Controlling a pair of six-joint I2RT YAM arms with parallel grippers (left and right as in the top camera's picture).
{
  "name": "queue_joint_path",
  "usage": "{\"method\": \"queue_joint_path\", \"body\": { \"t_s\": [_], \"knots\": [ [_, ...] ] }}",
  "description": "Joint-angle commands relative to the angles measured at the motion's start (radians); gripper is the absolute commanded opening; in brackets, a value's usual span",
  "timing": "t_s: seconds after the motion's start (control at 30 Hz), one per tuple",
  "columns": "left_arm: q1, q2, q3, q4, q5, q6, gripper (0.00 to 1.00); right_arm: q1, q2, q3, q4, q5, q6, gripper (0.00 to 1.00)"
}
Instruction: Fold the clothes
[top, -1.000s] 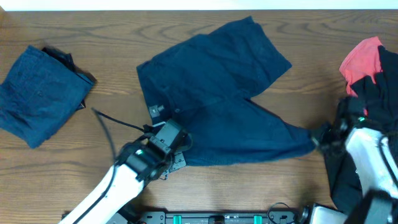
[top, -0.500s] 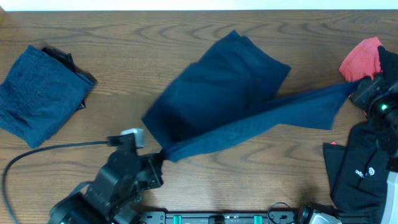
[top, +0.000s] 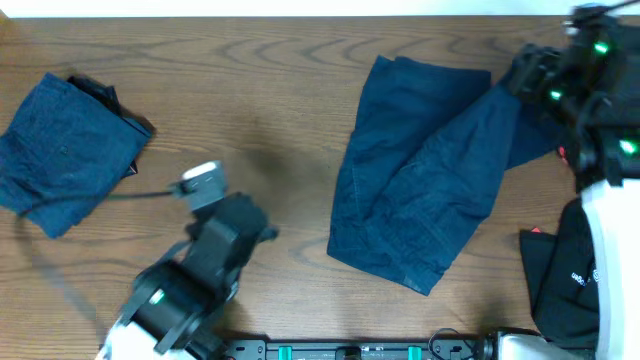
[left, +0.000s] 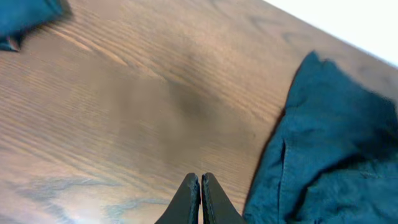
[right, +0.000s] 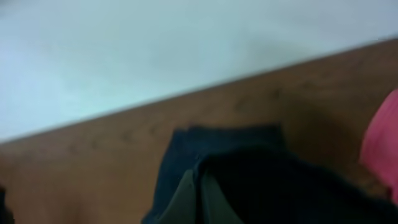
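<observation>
Dark navy shorts (top: 415, 190) lie right of centre, one leg laid over the other. My right gripper (top: 522, 78) is at the far right, shut on the shorts' upper right edge; in the right wrist view its fingers (right: 199, 183) are closed in the dark fabric (right: 249, 174). My left gripper (top: 265, 232) is shut and empty over bare wood, left of the shorts. In the left wrist view its fingertips (left: 200, 179) touch each other, with the shorts (left: 329, 143) to their right. A black piece (top: 560, 270) lies at the lower right. A red piece (right: 382, 143) shows at the right wrist view's edge.
A second pair of navy shorts (top: 65, 150) lies folded at the far left, also at the top left of the left wrist view (left: 25, 15). The left arm's cable (top: 90, 200) trails across the table. The table's far edge (right: 186, 93) is close to the right gripper.
The right gripper swung the shorts' leg up and to the far right. The left gripper came away from the shorts and drew back left. The shorts now lie doubled over, further right.
</observation>
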Motion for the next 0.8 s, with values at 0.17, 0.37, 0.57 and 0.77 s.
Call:
{"method": "queue_joint_path", "body": {
  "t_s": [0.17,0.37,0.57,0.77],
  "knots": [
    [0.003,0.304,0.004,0.172,0.489,0.006,0.29,0.012,0.050,0.009,-0.053,0.070,-0.027,0.01],
    [0.002,0.541,0.004,0.359,0.742,0.007,0.51,0.011,0.050,0.009,-0.087,0.076,-0.045,0.01],
    [-0.001,0.721,0.004,0.554,0.934,0.020,0.52,0.010,0.050,0.009,-0.106,0.077,-0.046,0.01],
    [-0.038,0.821,0.004,0.581,0.943,0.056,0.57,0.010,0.050,0.009,-0.118,0.077,-0.045,0.01]
  ]
}}
